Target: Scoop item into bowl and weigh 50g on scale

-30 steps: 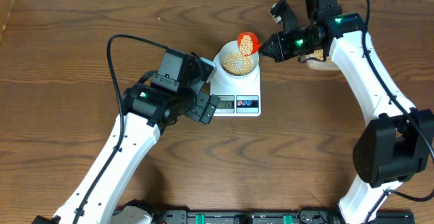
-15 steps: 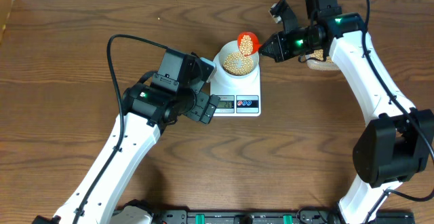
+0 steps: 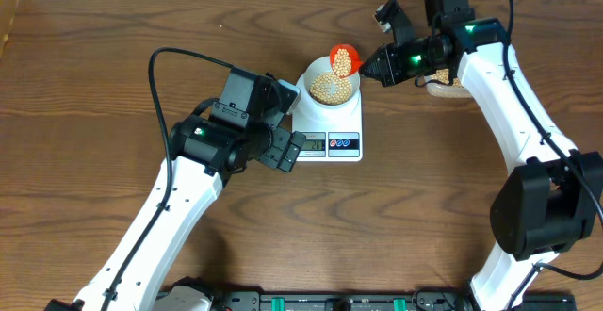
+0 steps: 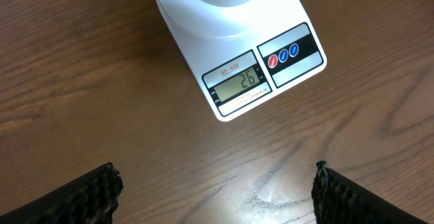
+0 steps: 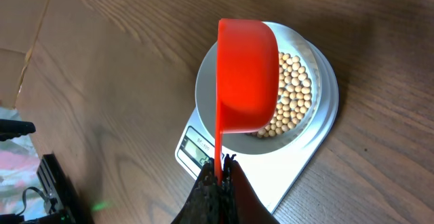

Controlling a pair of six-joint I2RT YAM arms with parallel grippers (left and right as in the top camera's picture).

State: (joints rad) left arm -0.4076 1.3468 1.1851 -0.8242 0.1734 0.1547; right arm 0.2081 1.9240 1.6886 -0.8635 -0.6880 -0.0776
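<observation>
Red scoop (image 3: 343, 59) was pinched by its handle in the right gripper (image 5: 218, 178), with the jaws closed tight on it. The scoop was tipped over the far rim of the bowl (image 3: 306, 75). Overhead showed some beans (image 3: 330, 88) inside it. The right wrist view showed only its back, above the bowl's opening.

The bowl sat on the far end of the scale (image 3: 325, 122) and was well filled with beans. The scale was in the far half of the wood table (image 3: 94, 66), about mid-width and well clear of every edge. Its display (image 4: 239, 83) and three round buttons (image 4: 283, 54) faced the near edge. The display read 26.

The left gripper (image 4: 217, 187) was spread wide and held nothing. Both fingertips (image 4: 102, 187) showed only at the bottom corners of the left wrist view, above bare wood. It was on the scale's near-left side, not touching it.

Something tan showed behind the right arm toward the far right. It was mostly hidden, but I could tell it was a container of beans.
</observation>
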